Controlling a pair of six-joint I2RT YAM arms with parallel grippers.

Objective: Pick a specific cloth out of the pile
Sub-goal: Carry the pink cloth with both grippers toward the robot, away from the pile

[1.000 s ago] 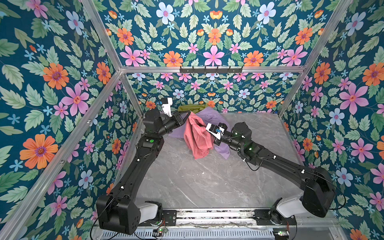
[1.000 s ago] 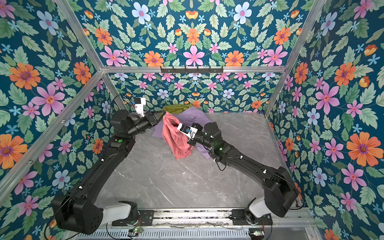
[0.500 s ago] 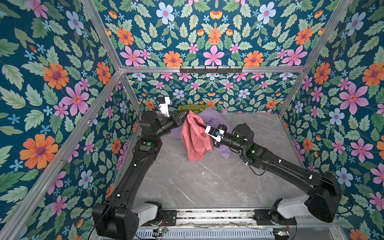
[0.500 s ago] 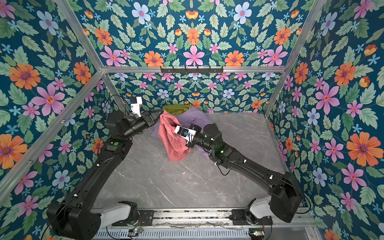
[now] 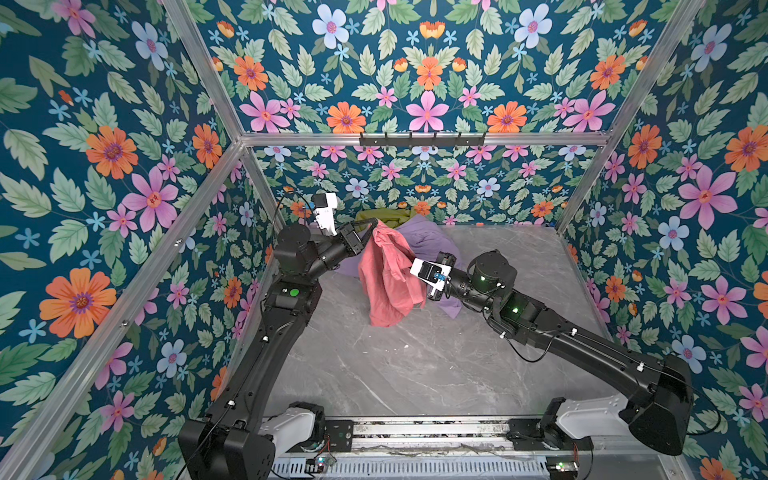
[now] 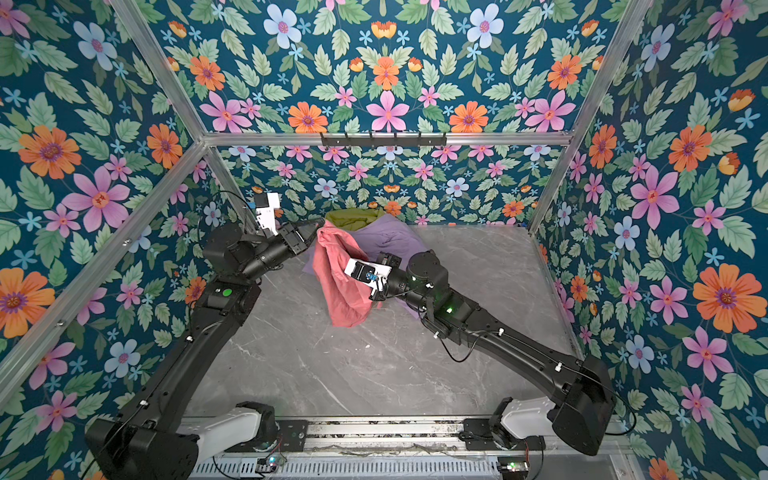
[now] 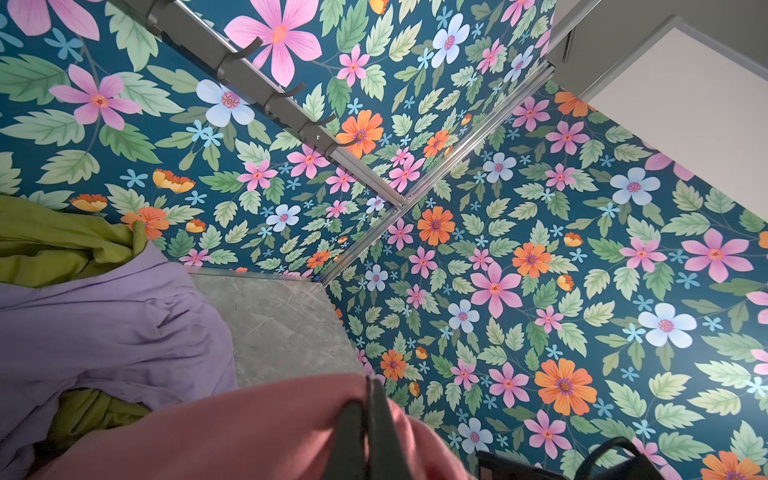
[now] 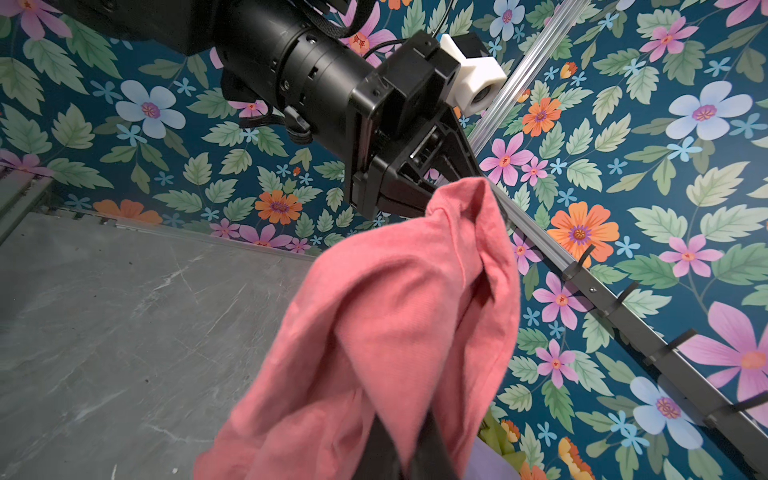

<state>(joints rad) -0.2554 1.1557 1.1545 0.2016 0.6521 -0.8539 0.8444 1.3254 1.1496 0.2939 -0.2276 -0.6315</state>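
The salmon-pink cloth (image 5: pixel 388 278) (image 6: pixel 336 286) hangs lifted in front of the pile, its lower end close to the table; I cannot tell if it touches. My left gripper (image 5: pixel 374 226) (image 6: pixel 320 222) (image 7: pixel 372 384) is shut on its top edge. My right gripper (image 5: pixel 411 266) (image 8: pixel 409 419) is shut on a fold lower down, fingertips buried in the fabric. The cloth (image 7: pixel 249 424) (image 8: pixel 395 316) fills the near part of both wrist views. Behind it the pile keeps the lilac cloth (image 5: pixel 424 241) (image 7: pixel 104 328) and the olive-green cloth (image 5: pixel 384 216) (image 7: pixel 54 245), against the back wall.
The grey marble table (image 5: pixel 415 365) is boxed in by floral walls on three sides. A dark hook rail (image 5: pixel 422 139) runs along the back wall above the pile. A metal rail (image 5: pixel 415 432) carrying both arm bases lines the front edge.
Both grippers keep their hold. The hanging cloth has drifted slightly left and toward the front, and the left arm's upper joints have swung a little left.
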